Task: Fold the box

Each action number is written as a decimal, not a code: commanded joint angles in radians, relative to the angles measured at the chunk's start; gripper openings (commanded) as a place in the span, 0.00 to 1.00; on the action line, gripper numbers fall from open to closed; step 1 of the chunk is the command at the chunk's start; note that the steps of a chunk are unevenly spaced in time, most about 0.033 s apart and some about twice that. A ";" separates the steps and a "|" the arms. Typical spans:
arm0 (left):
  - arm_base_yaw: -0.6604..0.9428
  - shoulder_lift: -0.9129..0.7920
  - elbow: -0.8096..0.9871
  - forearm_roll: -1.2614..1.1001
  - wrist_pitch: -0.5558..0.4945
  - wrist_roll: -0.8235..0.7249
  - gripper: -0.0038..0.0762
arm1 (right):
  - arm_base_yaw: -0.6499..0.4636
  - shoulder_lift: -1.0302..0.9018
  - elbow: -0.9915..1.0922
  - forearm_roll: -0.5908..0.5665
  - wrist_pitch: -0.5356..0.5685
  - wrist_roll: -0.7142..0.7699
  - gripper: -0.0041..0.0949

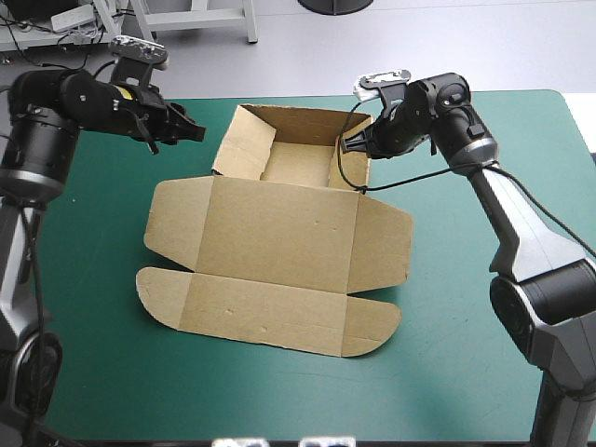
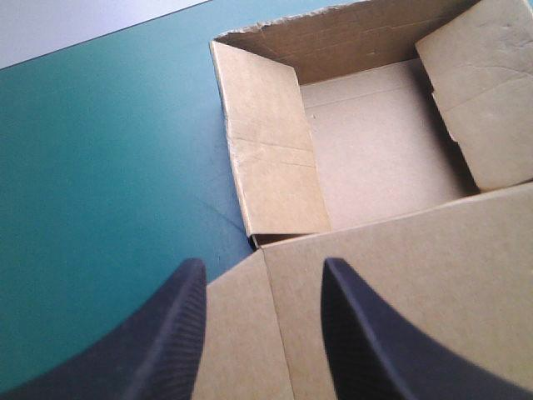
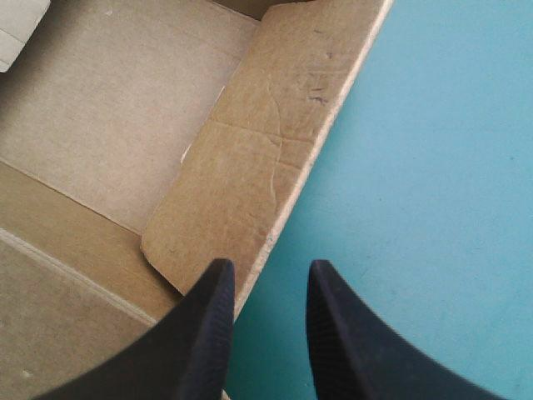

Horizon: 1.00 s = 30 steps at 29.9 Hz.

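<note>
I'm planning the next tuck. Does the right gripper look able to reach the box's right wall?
Likely yes: the right gripper is open, fingers above the edge of the right wall, nothing between.

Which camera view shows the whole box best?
The high view: the box lies whole there, open tray far, lid flat before it. The left wrist view shows only the tray's inside and some lid; the right wrist view, one side wall and floor.

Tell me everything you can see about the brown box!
The box is brown cardboard, creased and slightly scuffed. Its far part is an open tray with walls raised; the lid and its flaps lie flat on the teal-green cover, nearer us. The right hand is at the tray's right wall, touch unclear; the left hand is clear of it.
</note>
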 commanded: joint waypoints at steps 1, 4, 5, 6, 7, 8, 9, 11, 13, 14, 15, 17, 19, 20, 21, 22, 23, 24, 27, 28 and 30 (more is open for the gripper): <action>0.000 -0.129 -0.036 -0.023 0.037 -0.002 0.45 | -0.007 -0.059 -0.030 -0.005 -0.023 0.000 0.32; 0.000 -0.185 -0.036 -0.008 0.088 -0.002 0.45 | -0.007 -0.043 -0.030 -0.018 -0.028 0.000 0.32; 0.000 -0.205 -0.034 -0.006 0.088 -0.002 0.45 | -0.009 -0.038 -0.030 -0.023 -0.041 0.000 0.32; 0.000 -0.218 -0.034 0.003 0.088 -0.002 0.45 | -0.009 -0.032 -0.030 -0.028 -0.049 0.000 0.32; 0.000 -0.236 -0.034 0.011 0.088 -0.002 0.45 | -0.009 -0.030 -0.030 -0.027 -0.058 0.000 0.32; 0.000 -0.251 -0.034 0.016 0.088 -0.002 0.45 | -0.009 -0.022 -0.030 -0.027 -0.070 0.000 0.32; 0.000 -0.266 -0.034 0.021 0.088 -0.002 0.45 | -0.009 -0.020 -0.030 -0.027 -0.076 0.000 0.32; 0.000 -0.289 -0.034 0.036 0.088 -0.002 0.45 | -0.010 -0.007 -0.030 -0.027 -0.083 0.000 0.32; 0.000 -0.303 -0.034 0.048 0.088 -0.002 0.45 | -0.010 0.008 -0.030 -0.025 -0.092 0.000 0.32; 0.000 -0.305 -0.034 0.052 0.088 -0.002 0.45 | -0.010 0.017 -0.030 -0.027 -0.099 0.000 0.32; 0.000 -0.312 -0.034 0.057 0.088 -0.002 0.45 | -0.010 0.025 -0.030 -0.027 -0.105 0.000 0.32; 0.000 -0.316 -0.034 0.069 0.088 -0.002 0.45 | -0.010 0.044 -0.030 -0.029 -0.115 0.000 0.32; 0.000 -0.316 -0.034 0.072 0.088 -0.002 0.45 | -0.015 0.062 -0.030 -0.031 -0.119 0.000 0.32; 0.000 -0.316 -0.034 0.072 0.088 -0.002 0.45 | -0.017 0.069 -0.030 -0.026 -0.122 0.000 0.32; 0.000 -0.316 -0.034 0.074 0.088 -0.002 0.45 | -0.020 0.080 -0.030 -0.024 -0.122 0.000 0.32; 0.000 -0.316 -0.032 0.074 0.088 -0.002 0.45 | -0.022 0.085 -0.030 -0.022 -0.122 0.000 0.32; 0.000 -0.316 -0.032 0.074 0.088 -0.002 0.45 | -0.026 0.090 -0.030 -0.014 -0.124 0.000 0.32; 0.000 -0.316 -0.032 0.074 0.088 -0.002 0.45 | -0.026 0.098 -0.030 0.000 -0.129 0.000 0.32; 0.000 -0.316 -0.021 0.074 0.088 -0.002 0.45 | -0.031 0.108 -0.030 0.048 -0.161 0.000 0.32; 0.000 -0.316 -0.015 0.074 0.088 -0.002 0.45 | -0.031 0.116 -0.030 0.056 -0.174 0.000 0.32; 0.000 -0.316 -0.004 0.076 0.088 -0.002 0.45 | -0.031 0.128 -0.030 0.090 -0.197 0.000 0.32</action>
